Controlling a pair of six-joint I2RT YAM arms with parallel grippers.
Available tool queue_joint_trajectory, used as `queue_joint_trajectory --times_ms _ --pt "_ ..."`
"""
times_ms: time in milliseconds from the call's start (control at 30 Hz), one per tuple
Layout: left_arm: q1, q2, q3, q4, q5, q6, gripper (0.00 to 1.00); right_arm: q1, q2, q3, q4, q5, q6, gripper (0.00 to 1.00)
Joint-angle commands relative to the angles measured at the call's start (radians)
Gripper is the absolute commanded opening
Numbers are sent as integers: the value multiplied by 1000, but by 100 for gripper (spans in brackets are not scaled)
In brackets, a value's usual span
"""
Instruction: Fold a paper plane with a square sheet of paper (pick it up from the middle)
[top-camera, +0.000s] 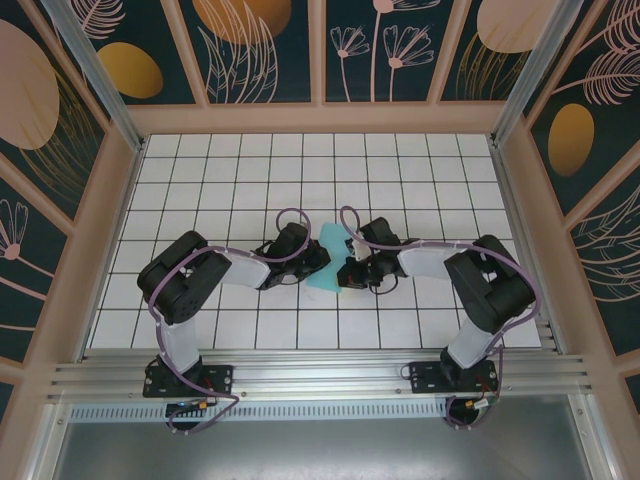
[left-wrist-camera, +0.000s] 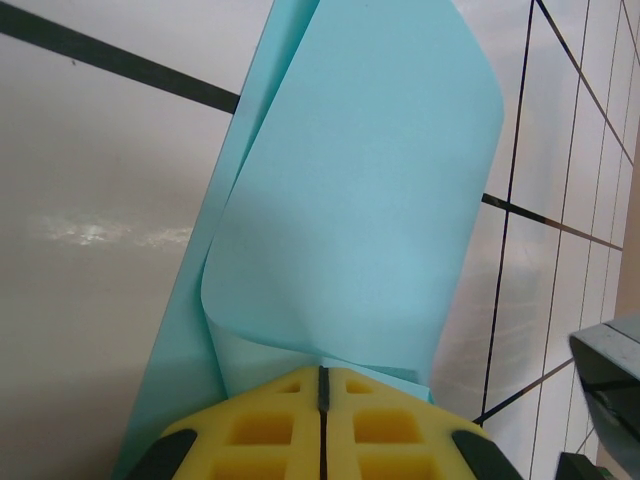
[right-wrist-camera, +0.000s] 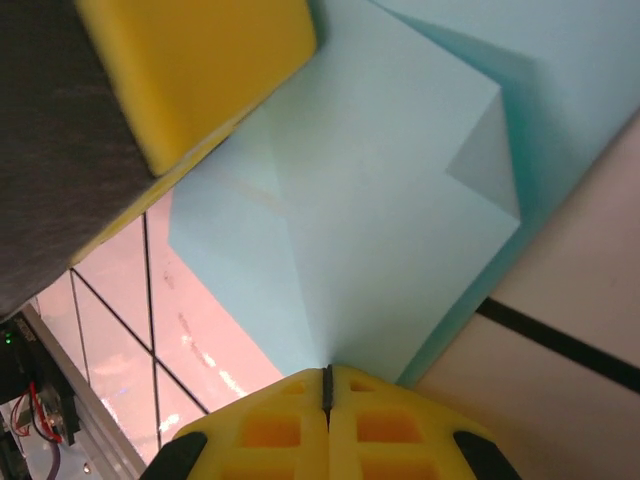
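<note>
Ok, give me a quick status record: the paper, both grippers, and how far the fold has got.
paper: thin light-turquoise sheet of paper, mid-table on the white grid-tiled table, between the grippers
shape: partly folded, one flap curling over; no dart shape yet
left gripper: shut on the sheet's left side
right gripper: shut on the sheet's right side
spacing: grippers close, facing each other across the sheet
</note>
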Motion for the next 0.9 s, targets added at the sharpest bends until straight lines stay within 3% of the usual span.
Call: queue_joint_trajectory --times_ms 0,233,467,867 --pt "7 33 -35 -92 -20 1 9 10 -50 47 -40 -17 -3 1" --pt "7 33 -32 -92 -18 2 9 30 6 58 -23 -15 4 1" --pt "7 33 -34 -92 -19 0 9 29 53 -5 -80 91 -21 1" --pt "6 33 -42 -90 -19 0 9 38 -31 -116 -108 89 -14 1"
